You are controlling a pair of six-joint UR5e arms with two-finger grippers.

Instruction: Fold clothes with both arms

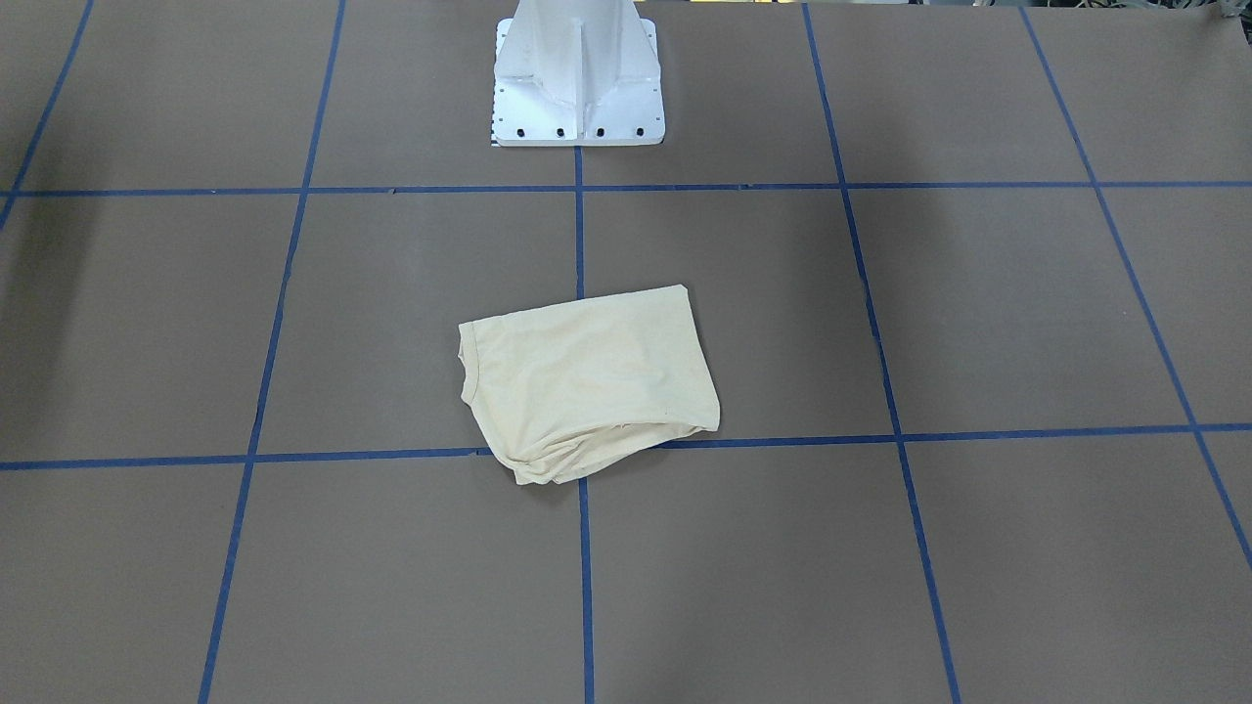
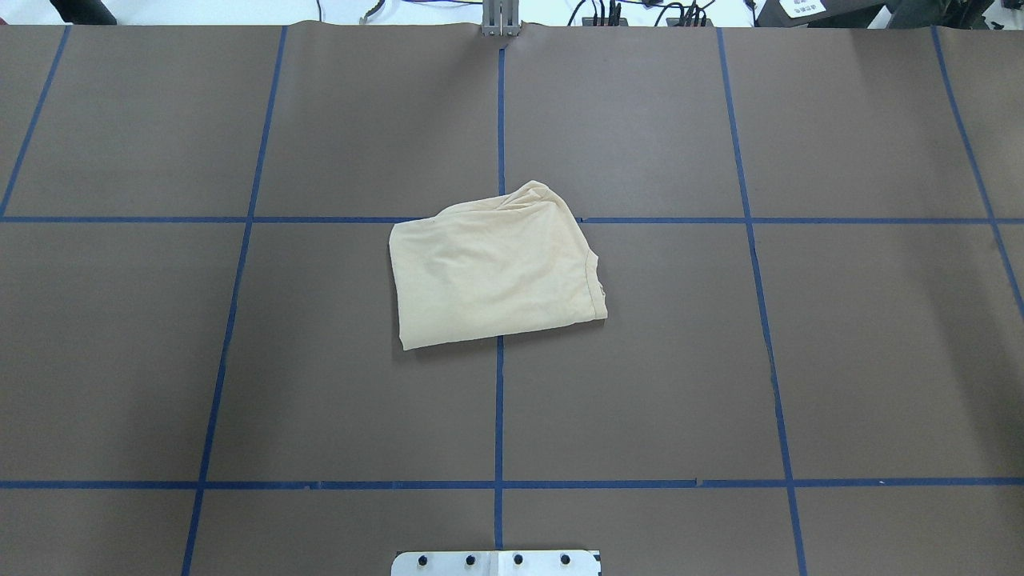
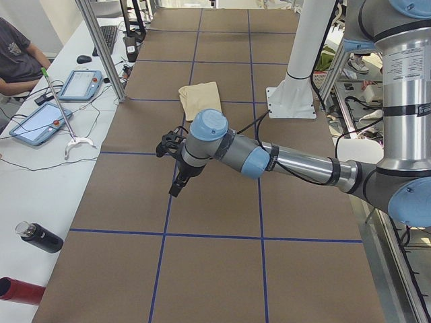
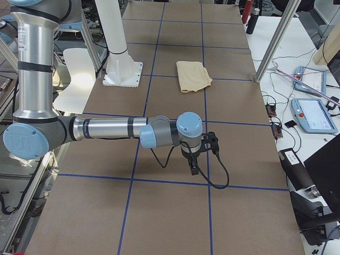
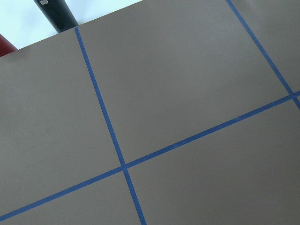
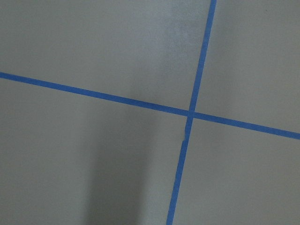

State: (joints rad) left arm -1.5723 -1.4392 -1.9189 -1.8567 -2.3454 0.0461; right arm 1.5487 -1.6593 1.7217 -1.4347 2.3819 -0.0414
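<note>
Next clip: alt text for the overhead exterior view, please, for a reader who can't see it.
A pale yellow T-shirt lies folded into a rough rectangle near the middle of a brown table gridded with blue tape. A white base plate shows at the bottom edge.

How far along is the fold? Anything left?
Done: the pale yellow thin-fabric shirt lies folded into a compact rectangle. In hand: nothing; the left black two-finger gripper and right black two-finger gripper hang over bare brown table, apart from it. Left: perhaps tidying its bunched far edge.
</note>
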